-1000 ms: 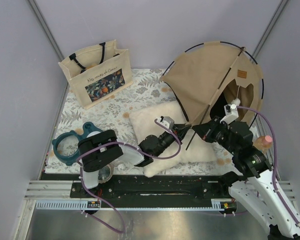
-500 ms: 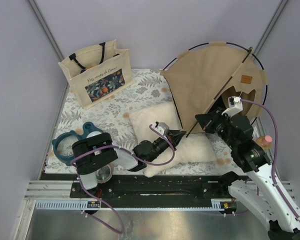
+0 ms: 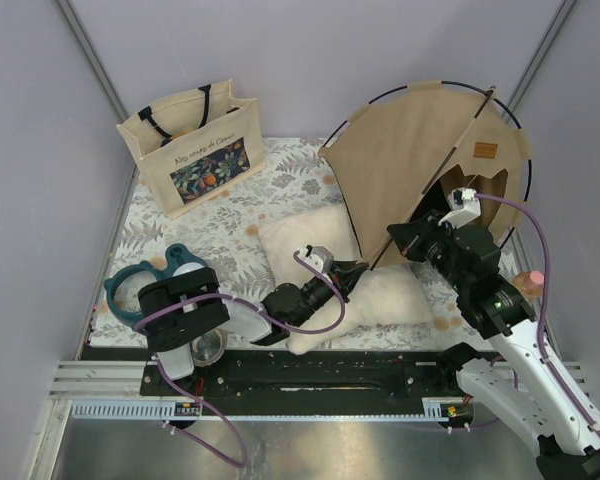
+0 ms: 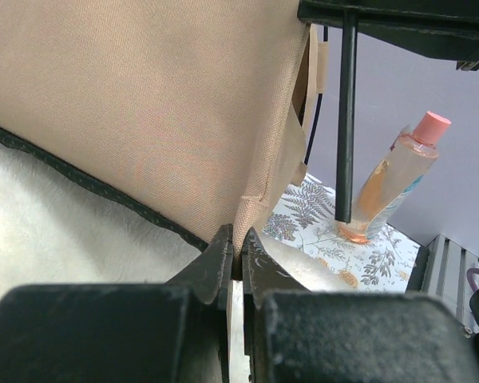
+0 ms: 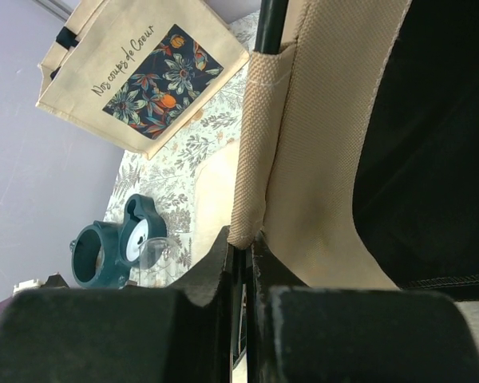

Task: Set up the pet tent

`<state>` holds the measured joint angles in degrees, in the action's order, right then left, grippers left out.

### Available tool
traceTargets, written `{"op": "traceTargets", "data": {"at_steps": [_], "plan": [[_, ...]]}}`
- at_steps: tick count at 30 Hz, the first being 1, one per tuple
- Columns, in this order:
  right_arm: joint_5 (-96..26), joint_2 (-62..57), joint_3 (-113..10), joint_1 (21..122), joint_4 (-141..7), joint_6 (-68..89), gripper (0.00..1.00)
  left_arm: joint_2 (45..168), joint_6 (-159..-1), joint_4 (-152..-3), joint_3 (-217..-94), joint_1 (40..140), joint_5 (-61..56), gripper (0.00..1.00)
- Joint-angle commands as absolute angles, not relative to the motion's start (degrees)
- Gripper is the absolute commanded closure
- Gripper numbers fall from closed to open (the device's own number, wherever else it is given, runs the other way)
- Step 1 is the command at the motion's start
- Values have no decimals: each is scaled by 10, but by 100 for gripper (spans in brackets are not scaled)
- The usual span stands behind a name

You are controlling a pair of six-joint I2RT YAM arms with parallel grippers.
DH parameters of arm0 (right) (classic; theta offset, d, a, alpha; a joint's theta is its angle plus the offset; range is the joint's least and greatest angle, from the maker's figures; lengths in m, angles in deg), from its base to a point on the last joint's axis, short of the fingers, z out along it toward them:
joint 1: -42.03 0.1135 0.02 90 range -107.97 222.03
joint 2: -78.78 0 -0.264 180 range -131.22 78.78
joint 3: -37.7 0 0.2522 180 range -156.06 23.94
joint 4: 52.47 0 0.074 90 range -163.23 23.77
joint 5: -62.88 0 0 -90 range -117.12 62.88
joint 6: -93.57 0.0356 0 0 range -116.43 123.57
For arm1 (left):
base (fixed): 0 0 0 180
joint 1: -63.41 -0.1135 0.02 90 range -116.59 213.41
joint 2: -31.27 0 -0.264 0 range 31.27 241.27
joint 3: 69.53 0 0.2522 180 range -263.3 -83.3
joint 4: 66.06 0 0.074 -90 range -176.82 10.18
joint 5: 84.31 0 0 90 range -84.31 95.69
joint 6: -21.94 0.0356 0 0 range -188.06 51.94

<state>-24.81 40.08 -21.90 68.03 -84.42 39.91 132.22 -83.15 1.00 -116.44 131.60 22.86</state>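
The pet tent (image 3: 410, 160) of tan fabric with thin black poles stands tilted at the back right, its brown label (image 3: 484, 150) near the top. My left gripper (image 3: 358, 268) lies over the cream pillow (image 3: 305, 245) and is shut on the tent's lower fabric corner (image 4: 251, 209). My right gripper (image 3: 396, 240) is shut on the end of a fabric pole sleeve (image 5: 255, 159), with a black pole (image 5: 270, 24) running out of the sleeve's top. A straight black pole (image 4: 346, 120) hangs in the left wrist view. The arched doorway is mostly hidden behind my right arm.
A beige tote bag (image 3: 195, 145) with a floral print stands at the back left. A teal ring-shaped object (image 3: 140, 290) and a clear cup (image 3: 208, 347) lie near left. A pink-capped bottle (image 3: 528, 283) stands at the right edge of the leaf-print mat (image 3: 280, 185).
My left gripper has drawn back toward the near left with the tent corner. My right gripper has lifted and shifted toward the back with the sleeve, and the tent has swung more upright.
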Motion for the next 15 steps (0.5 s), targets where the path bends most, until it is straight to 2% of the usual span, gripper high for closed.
{"op": "traceTargets", "data": {"at_steps": [1, 15], "plan": [[-151, 405, -231, 670, -692, 403, 100, 1328, -845, 121, -1134, 1338, 224, 100], [-104, 387, -222, 670, -680, 415, 100, 1325, -841, 121, -1121, 1367, 246, 100]]}}
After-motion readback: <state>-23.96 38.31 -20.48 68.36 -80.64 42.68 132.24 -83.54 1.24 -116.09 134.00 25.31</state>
